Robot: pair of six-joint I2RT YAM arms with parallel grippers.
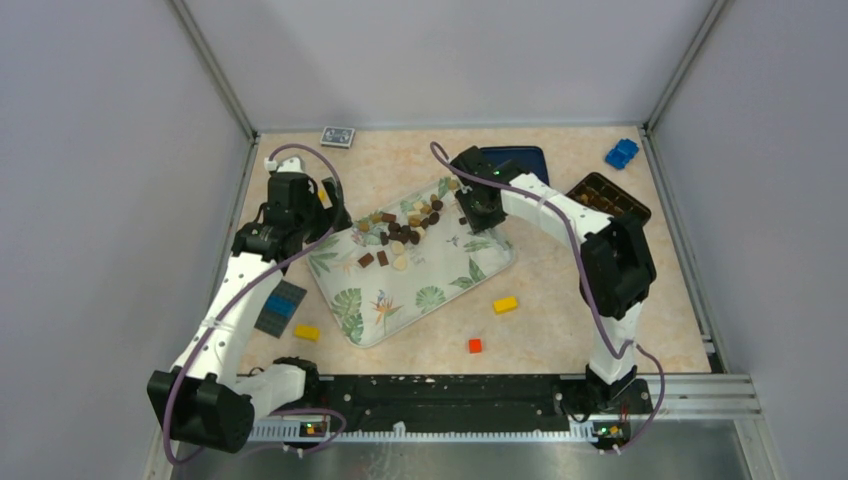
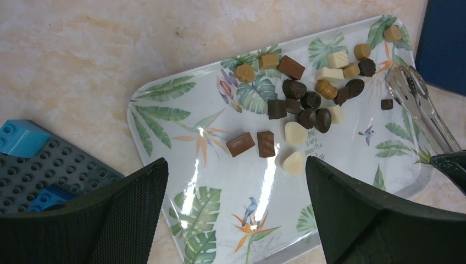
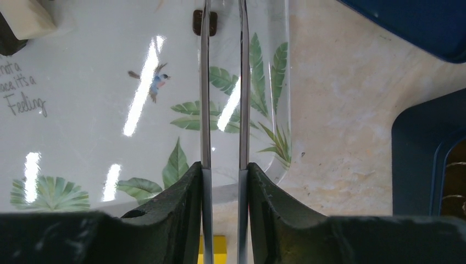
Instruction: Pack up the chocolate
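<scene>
The right gripper [image 3: 224,171] is clamped on a pair of tongs [image 3: 205,99], whose two blades stand slightly apart with nothing seen between them. The chocolate [image 2: 308,102] lies heaped on the far part of the leaf-print tray [image 2: 181,118], left of the tongs. One small dark piece [image 2: 387,104] sits just beside the blades. The left wrist view shows the tongs' tips (cut off in the right wrist view). The left gripper [image 2: 236,170] hangs wide open over the tray.

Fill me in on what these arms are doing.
The right gripper is shut on a pair of tongs, reaching over the leaf-print tray near a lone dark piece. The chocolate lies heaped on that tray; no piece shows in the tongs. The left gripper hangs open above the tray.
</scene>
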